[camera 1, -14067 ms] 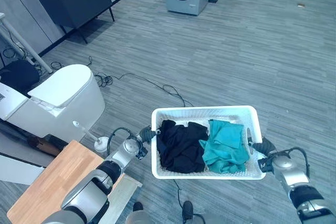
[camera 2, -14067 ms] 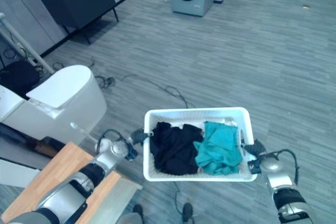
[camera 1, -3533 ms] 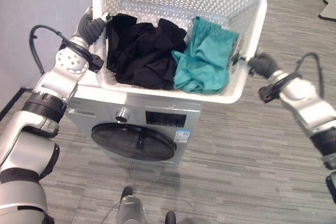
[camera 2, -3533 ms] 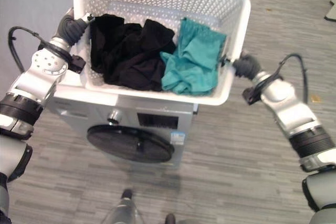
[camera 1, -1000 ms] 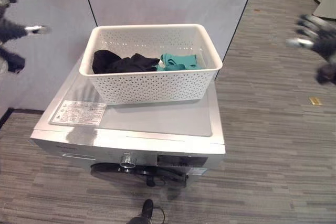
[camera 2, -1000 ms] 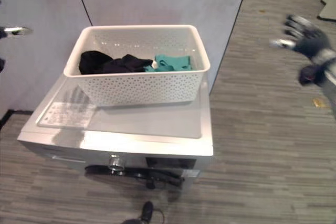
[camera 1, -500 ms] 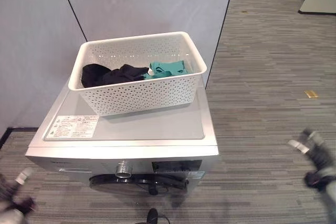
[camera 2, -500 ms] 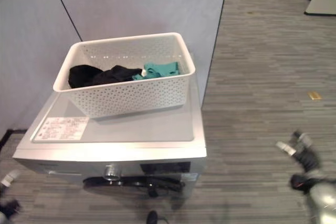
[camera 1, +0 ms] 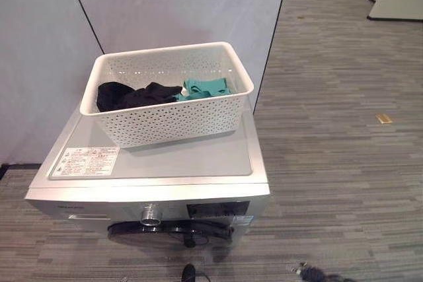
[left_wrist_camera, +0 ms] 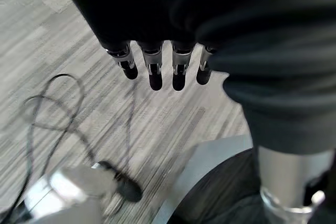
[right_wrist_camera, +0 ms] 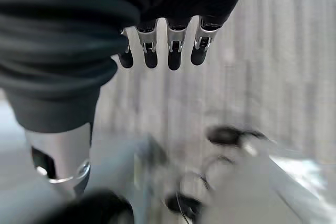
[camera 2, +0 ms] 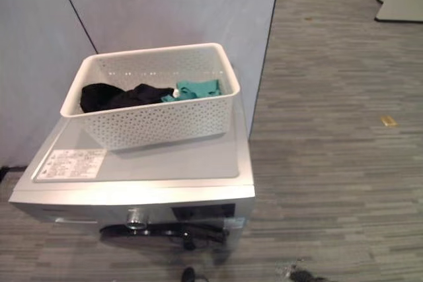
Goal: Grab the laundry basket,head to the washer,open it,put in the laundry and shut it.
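Observation:
The white perforated laundry basket [camera 1: 173, 121] stands on the flat top of the silver washer [camera 1: 198, 158], towards its back. Inside it lie black clothes [camera 1: 132, 95] and a teal garment [camera 1: 208, 86]. The washer's dark round door [camera 1: 173, 229] sits at the front below the panel and looks shut. My left hand [left_wrist_camera: 155, 72] hangs with straight fingers over the floor, holding nothing. My right hand [right_wrist_camera: 174, 51] is likewise open and empty, well away from the basket.
A grey partition wall [camera 1: 165, 4] stands right behind the washer. Grey plank floor [camera 1: 330, 137] stretches to the right, with a small yellow scrap [camera 1: 384, 118] on it. A label sticker [camera 1: 84, 161] and a control knob [camera 1: 151, 214] mark the washer's front left.
Both hands, raised beside the basket a second ago and low at the edges half a second ago, have dropped almost wholly below the eye views. The basket stays put on the washer.

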Robot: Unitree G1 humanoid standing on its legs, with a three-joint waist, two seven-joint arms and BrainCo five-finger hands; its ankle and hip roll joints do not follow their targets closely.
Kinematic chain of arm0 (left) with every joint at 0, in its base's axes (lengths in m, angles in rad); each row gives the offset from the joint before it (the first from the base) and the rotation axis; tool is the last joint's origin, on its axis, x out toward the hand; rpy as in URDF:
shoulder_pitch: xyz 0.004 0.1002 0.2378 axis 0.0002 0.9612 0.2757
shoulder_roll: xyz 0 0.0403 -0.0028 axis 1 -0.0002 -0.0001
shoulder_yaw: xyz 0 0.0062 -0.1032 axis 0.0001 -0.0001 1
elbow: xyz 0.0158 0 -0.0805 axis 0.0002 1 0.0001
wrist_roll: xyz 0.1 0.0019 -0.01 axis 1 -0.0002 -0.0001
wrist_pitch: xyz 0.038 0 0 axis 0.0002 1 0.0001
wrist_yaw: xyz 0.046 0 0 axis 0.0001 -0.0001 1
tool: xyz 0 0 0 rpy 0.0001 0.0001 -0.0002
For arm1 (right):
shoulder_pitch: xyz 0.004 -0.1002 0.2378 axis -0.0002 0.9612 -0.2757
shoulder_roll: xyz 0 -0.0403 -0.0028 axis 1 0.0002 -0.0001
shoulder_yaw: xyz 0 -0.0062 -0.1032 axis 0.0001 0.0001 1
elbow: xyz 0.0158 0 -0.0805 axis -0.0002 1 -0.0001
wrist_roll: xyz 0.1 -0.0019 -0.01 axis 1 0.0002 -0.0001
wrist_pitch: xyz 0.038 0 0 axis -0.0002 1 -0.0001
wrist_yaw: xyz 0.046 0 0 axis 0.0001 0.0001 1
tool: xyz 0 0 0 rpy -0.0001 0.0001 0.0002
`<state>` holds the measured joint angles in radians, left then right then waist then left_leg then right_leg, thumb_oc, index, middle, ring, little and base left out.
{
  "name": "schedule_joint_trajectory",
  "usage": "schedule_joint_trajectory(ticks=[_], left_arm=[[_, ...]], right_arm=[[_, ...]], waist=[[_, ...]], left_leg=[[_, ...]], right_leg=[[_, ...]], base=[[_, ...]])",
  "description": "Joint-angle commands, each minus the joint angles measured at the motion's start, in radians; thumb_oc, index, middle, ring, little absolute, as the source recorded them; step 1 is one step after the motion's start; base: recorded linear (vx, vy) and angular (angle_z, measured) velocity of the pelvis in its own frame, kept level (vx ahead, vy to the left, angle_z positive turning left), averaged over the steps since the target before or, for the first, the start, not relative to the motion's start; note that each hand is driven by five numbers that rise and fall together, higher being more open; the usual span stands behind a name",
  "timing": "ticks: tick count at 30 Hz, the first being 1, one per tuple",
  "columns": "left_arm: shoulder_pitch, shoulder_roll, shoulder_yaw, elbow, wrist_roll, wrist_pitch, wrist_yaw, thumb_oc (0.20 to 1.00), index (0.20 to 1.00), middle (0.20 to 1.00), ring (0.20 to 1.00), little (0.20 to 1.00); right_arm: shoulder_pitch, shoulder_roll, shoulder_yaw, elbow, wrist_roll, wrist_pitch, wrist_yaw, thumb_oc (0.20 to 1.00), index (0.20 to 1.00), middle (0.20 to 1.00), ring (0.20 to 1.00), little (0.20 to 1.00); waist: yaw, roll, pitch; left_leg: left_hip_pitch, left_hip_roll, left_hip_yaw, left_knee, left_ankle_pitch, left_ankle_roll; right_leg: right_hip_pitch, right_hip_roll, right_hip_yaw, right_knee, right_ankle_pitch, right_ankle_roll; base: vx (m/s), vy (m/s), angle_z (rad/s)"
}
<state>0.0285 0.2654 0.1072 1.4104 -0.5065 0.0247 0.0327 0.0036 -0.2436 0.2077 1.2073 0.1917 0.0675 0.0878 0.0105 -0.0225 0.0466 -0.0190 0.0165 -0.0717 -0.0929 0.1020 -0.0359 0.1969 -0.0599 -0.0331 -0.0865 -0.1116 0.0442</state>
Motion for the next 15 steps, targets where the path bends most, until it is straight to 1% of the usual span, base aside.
schedule_joint_trajectory(ticks=[1, 4, 5, 6, 7, 8, 11, 12, 13, 15], left_arm=[[-0.070, -0.034, -0.048, 0.055, 0.158, -0.001, 0.018, 1.000, 1.000, 1.000, 1.000, 1.000], [-0.075, -0.063, -0.125, 0.030, 0.215, -0.009, 0.045, 1.000, 1.000, 1.000, 1.000, 1.000], [-0.085, -0.073, -0.169, 0.001, 0.241, -0.020, 0.063, 1.000, 1.000, 1.000, 1.000, 1.000], [-0.085, -0.073, -0.169, 0.000, 0.241, -0.019, 0.063, 1.000, 1.000, 1.000, 1.000, 1.000], [-0.089, -0.080, -0.206, -0.032, 0.253, -0.028, 0.073, 1.000, 1.000, 1.000, 1.000, 1.000], [-0.089, -0.080, -0.206, -0.032, 0.253, -0.028, 0.074, 1.000, 1.000, 1.000, 1.000, 1.000], [-0.108, -0.076, -0.220, -0.048, 0.248, -0.037, 0.091, 1.000, 1.000, 1.000, 1.000, 1.000], [-0.120, -0.077, -0.229, -0.055, 0.249, -0.035, 0.095, 1.000, 1.000, 1.000, 1.000, 1.000], [-0.120, -0.077, -0.229, -0.055, 0.249, -0.035, 0.095, 1.000, 1.000, 1.000, 1.000, 1.000], [-0.127, -0.082, -0.230, -0.057, 0.244, -0.039, 0.100, 1.000, 1.000, 1.000, 1.000, 1.000]], right_arm=[[-0.025, 0.014, 0.079, -0.067, -0.029, -0.016, -0.012, 1.000, 1.000, 1.000, 1.000, 1.000], [-0.048, 0.020, 0.178, -0.177, -0.077, -0.034, -0.030, 1.000, 1.000, 1.000, 1.000, 1.000], [-0.073, 0.000, 0.248, -0.273, -0.135, -0.045, -0.042, 1.000, 1.000, 1.000, 1.000, 1.000], [-0.073, -0.001, 0.249, -0.274, -0.135, -0.044, -0.042, 1.000, 1.000, 1.000, 1.000, 1.000], [-0.093, -0.033, 0.291, -0.357, -0.181, -0.055, -0.050, 1.000, 1.000, 1.000, 1.000, 1.000], [-0.093, -0.034, 0.291, -0.359, -0.181, -0.054, -0.050, 1.000, 1.000, 1.000, 1.000, 1.000], [-0.136, -0.064, 0.329, -0.433, -0.195, -0.068, -0.055, 1.000, 1.000, 1.000, 1.000, 1.000], [-0.158, -0.083, 0.347, -0.466, -0.193, -0.075, -0.055, 1.000, 1.000, 1.000, 1.000, 1.000], [-0.159, -0.084, 0.347, -0.466, -0.193, -0.075, -0.055, 1.000, 1.000, 1.000, 1.000, 1.000], [-0.183, -0.097, 0.363, -0.488, -0.195, -0.085, -0.060, 1.000, 1.000, 1.000, 1.000, 1.000]], waist=[[0.026, 0.010, -0.012], [0.023, 0.005, -0.004], [0.022, 0.004, 0.009], [0.022, 0.005, 0.010], [0.021, 0.004, 0.023], [0.021, 0.005, 0.023], [0.024, 0.007, 0.047], [0.028, 0.010, 0.066], [0.027, 0.011, 0.066], [0.031, 0.015, 0.082]], left_leg=[[0.092, 0.128, -0.012, 0.018, -0.108, -0.058], [0.087, 0.139, -0.011, 0.020, -0.100, -0.064], [0.076, 0.149, -0.012, 0.029, -0.094, -0.068], [0.077, 0.149, -0.012, 0.030, -0.095, -0.068], [0.062, 0.162, -0.019, 0.047, -0.090, -0.073], [0.061, 0.162, -0.019, 0.048, -0.091, -0.073], [0.033, 0.183, -0.040, 0.083, -0.080, -0.081], [0.006, 0.193, -0.055, 0.115, -0.059, -0.087], [0.004, 0.193, -0.057, 0.117, -0.059, -0.087], [-0.017, 0.207, -0.072, 0.110, -0.030, -0.090]], right_leg=[[-0.103, -0.056, 0.002, 0.003, 0.079, 0.068], [-0.107, -0.042, 0.012, 0.002, 0.076, 0.061], [-0.112, -0.032, 0.018, 0.003, 0.072, 0.055], [-0.112, -0.032, 0.018, 0.003, 0.072, 0.054], [-0.114, -0.018, 0.029, 0.002, 0.066, 0.046], [-0.113, -0.017, 0.028, 0.002, 0.066, 0.046], [-0.116, 0.009, 0.039, 0.001, 0.059, 0.032], [-0.115, 0.025, 0.044, -0.001, 0.053, 0.023], [-0.116, 0.025, 0.043, -0.001, 0.054, 0.023], [-0.124, 0.041, 0.039, -0.001, 0.047, 0.017]], base=[[0.01, -0.112, -0.03], [-0.04, -0.130, -0.04], [-0.08, -0.116, -0.03], [-0.11, -0.151, -0.03], [-0.05, -0.082, -0.03], [-0.08, -0.128, -0.01], [-0.10, -0.142, 0.09], [-0.12, -0.138, 0.18], [-0.13, -0.135, 0.19], [-0.12, -0.103, 0.19]])
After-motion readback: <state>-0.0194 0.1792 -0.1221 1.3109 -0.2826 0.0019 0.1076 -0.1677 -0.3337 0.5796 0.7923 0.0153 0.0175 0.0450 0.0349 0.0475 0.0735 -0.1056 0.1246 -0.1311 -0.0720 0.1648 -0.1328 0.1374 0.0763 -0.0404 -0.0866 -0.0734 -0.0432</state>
